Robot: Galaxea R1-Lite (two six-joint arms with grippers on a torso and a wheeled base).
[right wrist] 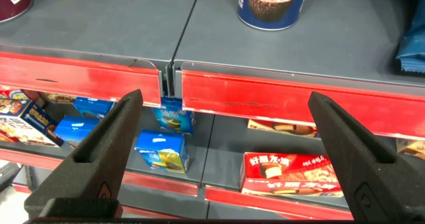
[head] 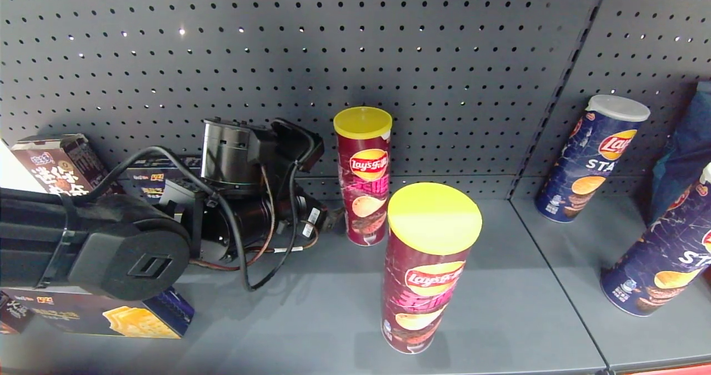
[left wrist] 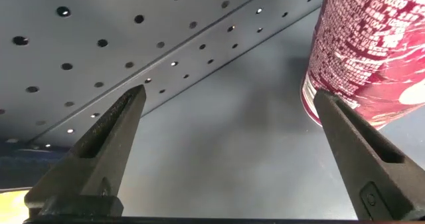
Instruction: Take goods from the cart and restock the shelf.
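Jaws of left gripper (left wrist: 229, 94) and right gripper (right wrist: 226, 98) stand wide, empty. Far maroon yellow-lidded cardboard tube (head: 364, 180) stands on grey shelf (head: 311, 319) just right of left gripper; a sideways nudge could topple it.

Left arm (head: 111, 247) covering much of the yellow-printed box (head: 139, 320) at lower left of the head view, dark box (head: 150, 183) behind it mostly hiding, blue can (head: 661, 264) running off the right edge, blue bag (head: 686, 141) being cropped above it, maroon can (left wrist: 378, 51) spilling past the left wrist view's border.

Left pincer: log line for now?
left pincer open, beside rear red can | right pincer open, empty | front red can upright on shelf
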